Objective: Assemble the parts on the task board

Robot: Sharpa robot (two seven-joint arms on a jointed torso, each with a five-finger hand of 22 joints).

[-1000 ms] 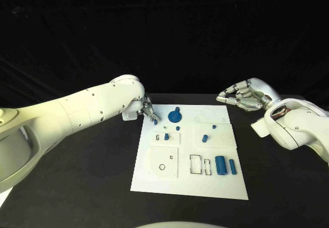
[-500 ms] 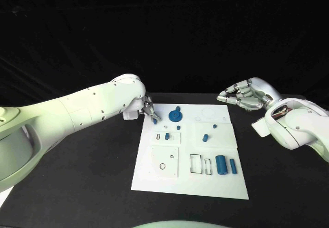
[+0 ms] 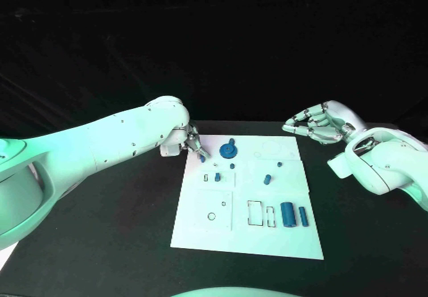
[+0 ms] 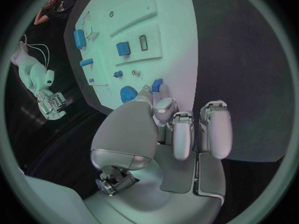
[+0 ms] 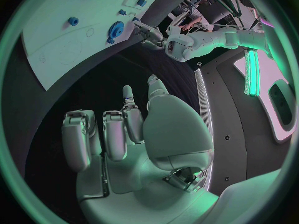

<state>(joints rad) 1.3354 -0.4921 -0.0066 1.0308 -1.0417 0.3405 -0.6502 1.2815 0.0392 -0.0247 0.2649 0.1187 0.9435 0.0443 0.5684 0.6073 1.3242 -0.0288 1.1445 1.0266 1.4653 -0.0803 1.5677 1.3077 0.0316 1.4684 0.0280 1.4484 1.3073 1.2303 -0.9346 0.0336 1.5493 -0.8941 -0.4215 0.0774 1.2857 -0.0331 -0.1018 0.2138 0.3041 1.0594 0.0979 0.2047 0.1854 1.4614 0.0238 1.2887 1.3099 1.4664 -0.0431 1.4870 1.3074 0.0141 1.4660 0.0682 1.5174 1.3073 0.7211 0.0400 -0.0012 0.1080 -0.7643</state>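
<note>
**Operator:** Starting nearest me on the task board [image 3: 223, 238]: 2 blue cylinders [image 3: 287, 214] lie side by side beside 2 outlined slots, so I judge they're laid out waiting for those slots. Mid-board, a small blue peg [image 3: 266, 180] and a blue piece [image 3: 217, 177] on a raised tile. Farther back, the blue gear [image 3: 227, 150].

**Observer:** And the hands?

**Operator:** My left hand [image 3: 190, 143] is at the board's far left corner, pinching a small blue part [image 4: 157, 85] between its fingertips [image 4: 163, 107]. The part sits right at the board's edge, just beside the gear. I'd guess it's held low like that to seat it into a hole there, though I can't see the hole itself.

**Observer:** Right side?

**Operator:** The right hand [image 3: 314, 127] hovers off the board's far right corner with its fingers curled in on nothing, well apart from every part. I read that as parked clear so the left can work.
</note>
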